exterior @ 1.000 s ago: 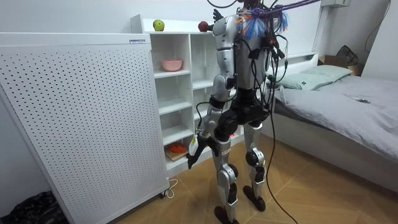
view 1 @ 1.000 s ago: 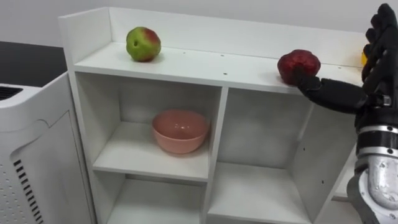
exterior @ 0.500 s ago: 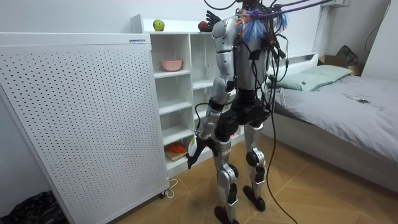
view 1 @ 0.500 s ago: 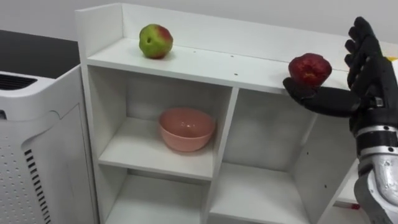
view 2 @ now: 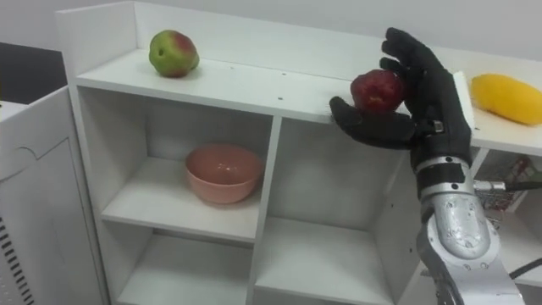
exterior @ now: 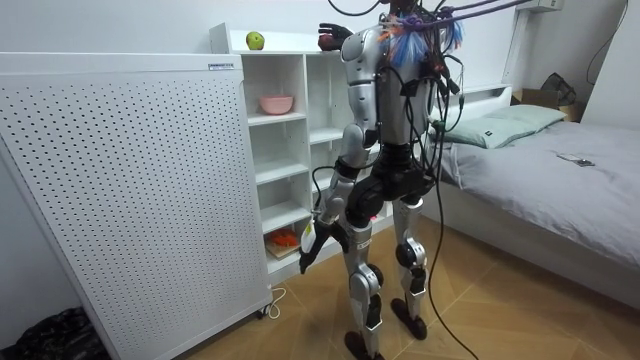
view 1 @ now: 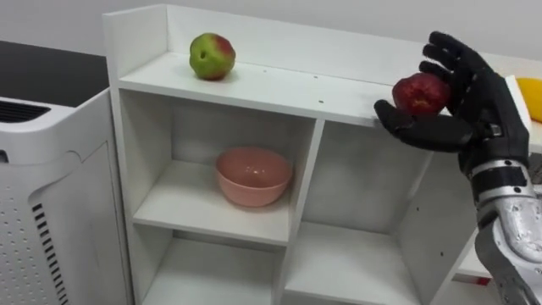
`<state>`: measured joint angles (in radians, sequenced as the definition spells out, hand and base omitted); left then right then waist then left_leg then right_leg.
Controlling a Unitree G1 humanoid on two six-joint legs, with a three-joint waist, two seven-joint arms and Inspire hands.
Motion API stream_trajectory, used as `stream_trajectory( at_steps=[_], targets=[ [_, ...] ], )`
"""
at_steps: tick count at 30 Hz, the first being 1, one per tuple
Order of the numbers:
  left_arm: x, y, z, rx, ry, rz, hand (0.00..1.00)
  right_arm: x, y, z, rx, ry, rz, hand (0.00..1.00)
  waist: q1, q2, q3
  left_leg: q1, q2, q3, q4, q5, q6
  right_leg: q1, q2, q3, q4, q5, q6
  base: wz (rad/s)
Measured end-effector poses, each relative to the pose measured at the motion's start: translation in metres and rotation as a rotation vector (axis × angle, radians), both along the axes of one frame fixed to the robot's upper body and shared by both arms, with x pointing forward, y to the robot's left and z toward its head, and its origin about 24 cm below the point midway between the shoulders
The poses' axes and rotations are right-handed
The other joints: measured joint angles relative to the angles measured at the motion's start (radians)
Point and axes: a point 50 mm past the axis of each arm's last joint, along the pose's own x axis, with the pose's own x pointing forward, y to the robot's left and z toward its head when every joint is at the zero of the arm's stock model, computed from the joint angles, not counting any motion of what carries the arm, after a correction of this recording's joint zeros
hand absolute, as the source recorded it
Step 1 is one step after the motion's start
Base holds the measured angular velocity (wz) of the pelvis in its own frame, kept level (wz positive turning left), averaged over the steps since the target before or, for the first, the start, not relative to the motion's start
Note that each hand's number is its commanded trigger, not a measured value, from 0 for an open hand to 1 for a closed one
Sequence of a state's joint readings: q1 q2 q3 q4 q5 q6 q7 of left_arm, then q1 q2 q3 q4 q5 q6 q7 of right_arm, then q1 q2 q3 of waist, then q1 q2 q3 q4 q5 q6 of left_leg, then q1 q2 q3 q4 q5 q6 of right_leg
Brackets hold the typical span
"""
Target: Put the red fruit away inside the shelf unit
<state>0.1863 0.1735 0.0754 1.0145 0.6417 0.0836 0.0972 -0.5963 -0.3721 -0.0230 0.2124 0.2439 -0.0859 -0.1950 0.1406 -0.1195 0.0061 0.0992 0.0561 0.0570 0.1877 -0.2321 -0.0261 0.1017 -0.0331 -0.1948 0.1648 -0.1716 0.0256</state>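
From the left eye view, the white closet [view 1: 279,89] stands open-fronted before the robot. The right hand [view 1: 481,108] is up at the front edge of the closet's top board and is closing around the red apple [view 1: 421,93], not yet grasping it: the thumb lies under and in front of it, at its six o'clock, and the fingers spread and curve lightly behind it, at its three o'clock. I cannot tell whether the apple touches the board. A green apple [view 1: 212,56] sits on the same board, well apart, at the red one's ten o'clock. A pink bowl [view 1: 254,176] rests in the upper left compartment, at the green apple's five o'clock.

In the room view the robot stands upright close to the closet, its right arm raised to the top board. Its left hand [exterior: 309,243] hangs by the thigh. A white perforated panel [exterior: 130,190] stands at the robot's nine o'clock and a bed [exterior: 560,170] at its three o'clock.

The right eye view adds a yellow fruit [view 2: 506,97] lying on the top board, just beside the hand at its three o'clock.
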Motion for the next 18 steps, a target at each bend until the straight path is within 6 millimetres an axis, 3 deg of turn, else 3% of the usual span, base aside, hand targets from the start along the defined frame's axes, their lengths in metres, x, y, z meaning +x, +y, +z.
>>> stream_trajectory(
  at_steps=[5, 8, 18],
  targets=[
    [0.0002, 0.0005, 0.0001, 0.002, 0.001, 0.0, 0.0, 0.0015, -0.0054, 0.0038, -0.003, -0.001, -0.01, 1.0, 0.002, -0.011, -0.001, 0.002, 0.0, -0.006, 0.0, 0.0, -0.001, 0.005, 0.0, -0.002, -0.003, 0.0, 0.0, 0.03],
    [-0.001, 0.0015, 0.0001, 0.004, 0.007, 0.001, 0.0, 0.0021, -0.0066, 0.0019, -0.007, 0.002, -0.015, 1.0, 0.002, -0.015, 0.0044, 0.012, -0.001, -0.006, 0.0, 0.0, -0.001, 0.019, 0.001, 0.0, -0.015, 0.001, -0.002, 0.0],
    [0.0039, 0.0009, 0.0004, -0.007, 0.005, -0.004, 0.0, 0.0012, -0.0056, 0.0038, -0.035, -0.016, -0.019, 1.0, 0.002, -0.008, 0.0064, 0.005, -0.001, -0.003, 0.0, 0.0, -0.001, 0.016, 0.001, 0.002, -0.013, 0.001, -0.002, 0.0]
  ],
)
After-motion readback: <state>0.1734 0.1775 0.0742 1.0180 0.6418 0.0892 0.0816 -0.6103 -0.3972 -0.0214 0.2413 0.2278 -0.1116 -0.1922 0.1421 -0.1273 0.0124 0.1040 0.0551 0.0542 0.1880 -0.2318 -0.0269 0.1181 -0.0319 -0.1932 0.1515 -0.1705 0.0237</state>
